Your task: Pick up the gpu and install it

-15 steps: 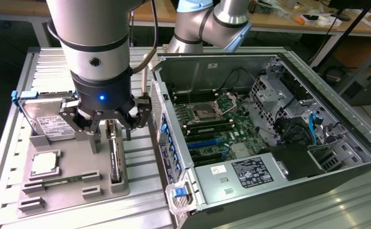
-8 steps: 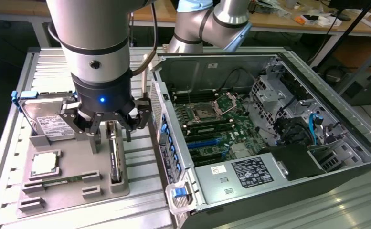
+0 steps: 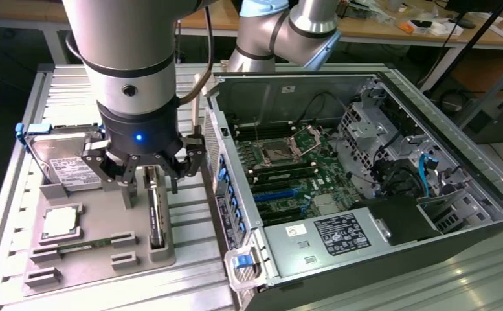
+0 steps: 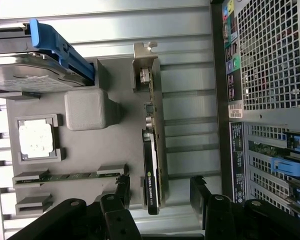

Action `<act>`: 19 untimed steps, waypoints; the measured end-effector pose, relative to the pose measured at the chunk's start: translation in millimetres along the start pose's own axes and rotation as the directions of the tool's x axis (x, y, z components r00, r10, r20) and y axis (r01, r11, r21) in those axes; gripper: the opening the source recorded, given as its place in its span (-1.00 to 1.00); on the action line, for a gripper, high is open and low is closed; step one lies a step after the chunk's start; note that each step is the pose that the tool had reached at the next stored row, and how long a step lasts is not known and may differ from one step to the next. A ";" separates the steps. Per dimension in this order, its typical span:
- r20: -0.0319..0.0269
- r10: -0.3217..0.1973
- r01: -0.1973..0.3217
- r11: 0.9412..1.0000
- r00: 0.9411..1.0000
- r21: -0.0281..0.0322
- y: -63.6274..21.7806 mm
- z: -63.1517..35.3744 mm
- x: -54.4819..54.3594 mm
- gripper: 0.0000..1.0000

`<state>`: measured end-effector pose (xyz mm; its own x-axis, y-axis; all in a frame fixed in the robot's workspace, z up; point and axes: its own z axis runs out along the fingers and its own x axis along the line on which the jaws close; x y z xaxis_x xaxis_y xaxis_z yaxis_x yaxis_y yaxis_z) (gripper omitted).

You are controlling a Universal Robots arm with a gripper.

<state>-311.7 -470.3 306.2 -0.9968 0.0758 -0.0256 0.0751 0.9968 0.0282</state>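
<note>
The gpu (image 3: 157, 210) stands on its long edge in a slot of the grey holder plate (image 3: 103, 210), beside the open computer case (image 3: 346, 175). In the wrist view the gpu (image 4: 153, 150) shows edge-on, its silver end bracket (image 4: 144, 65) at the far end. My gripper (image 3: 152, 173) hangs directly over the card's near end. The gripper (image 4: 161, 192) is open, one finger on each side of the card with a gap at both sides. Nothing is held.
On the holder plate (image 4: 115, 145) rest a silver hard drive with blue rails (image 3: 57, 162) (image 4: 35, 65), a CPU (image 3: 61, 222) (image 4: 36, 139) and a green memory stick (image 3: 83, 246) (image 4: 70, 176). The case wall (image 4: 270, 100) rises close beside the card. The motherboard (image 3: 281, 172) lies exposed inside.
</note>
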 end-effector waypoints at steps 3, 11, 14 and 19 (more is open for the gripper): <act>0.000 0.000 0.000 1.000 1.000 0.000 0.0 0.9 0.0 0.20; 0.000 0.000 0.000 1.000 1.000 0.000 -0.1 3.4 0.1 0.20; 0.000 0.000 0.000 1.000 1.000 0.000 -0.1 4.3 0.1 0.20; 0.000 0.000 0.000 1.000 1.000 0.000 -0.1 4.7 0.1 0.20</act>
<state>-311.7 -470.3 301.5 -0.9968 0.0759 -0.0257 0.0752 0.9968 0.0282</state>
